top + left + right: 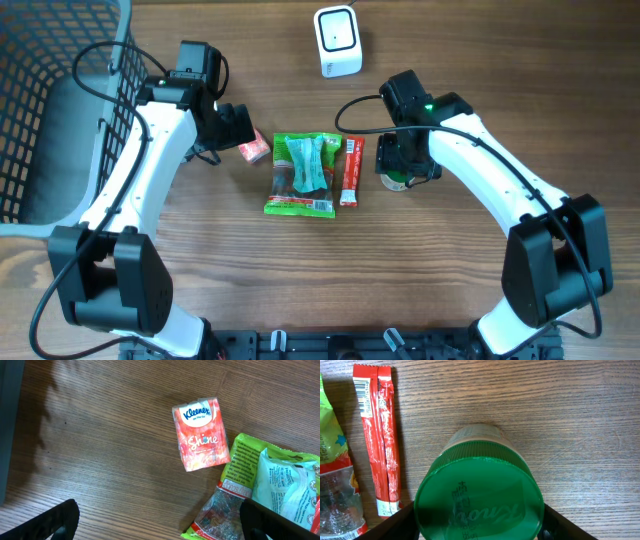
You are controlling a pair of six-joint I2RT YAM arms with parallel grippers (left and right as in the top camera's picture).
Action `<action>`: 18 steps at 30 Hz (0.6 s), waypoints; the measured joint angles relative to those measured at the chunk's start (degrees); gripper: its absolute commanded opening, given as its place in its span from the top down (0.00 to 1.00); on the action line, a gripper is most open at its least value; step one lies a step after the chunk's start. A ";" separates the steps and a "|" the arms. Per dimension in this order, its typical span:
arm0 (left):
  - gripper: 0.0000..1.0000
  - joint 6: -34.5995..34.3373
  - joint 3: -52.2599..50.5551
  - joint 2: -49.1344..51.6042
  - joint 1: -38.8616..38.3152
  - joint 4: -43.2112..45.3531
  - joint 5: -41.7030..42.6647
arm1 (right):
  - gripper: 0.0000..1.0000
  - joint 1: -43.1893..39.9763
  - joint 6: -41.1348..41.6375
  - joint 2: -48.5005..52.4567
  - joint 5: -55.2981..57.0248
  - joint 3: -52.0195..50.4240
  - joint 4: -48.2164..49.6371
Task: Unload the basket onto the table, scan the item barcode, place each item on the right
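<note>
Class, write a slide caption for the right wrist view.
Green-lidded jar between the jaws of the right gripper, a red sachet alongside on the wooden table.

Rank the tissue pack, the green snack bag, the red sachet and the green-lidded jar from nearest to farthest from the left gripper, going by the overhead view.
From the left gripper:
1. Tissue pack, just beside its fingertips.
2. Green snack bag, mid-table.
3. Red sachet, along the bag's far edge.
4. Green-lidded jar, farthest to the right.

The work surface is a brown wood-grain table (pixel 500 80), evenly lit. 1 dark wire basket (pixel 30 80) stands at its left edge.
</note>
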 measured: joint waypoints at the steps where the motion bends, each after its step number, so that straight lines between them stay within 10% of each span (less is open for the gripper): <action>1: 0.00 0.00 0.00 0.00 0.00 0.00 0.00 | 0.31 0.00 0.00 0.00 0.04 0.00 0.00; 8: 0.00 0.00 0.00 0.00 0.00 0.00 0.00 | 0.14 0.00 -14.10 0.00 0.17 0.00 -0.13; 18: 0.00 0.00 0.00 0.00 0.00 0.00 0.00 | 0.31 0.00 -4.72 0.04 -0.76 0.00 -0.26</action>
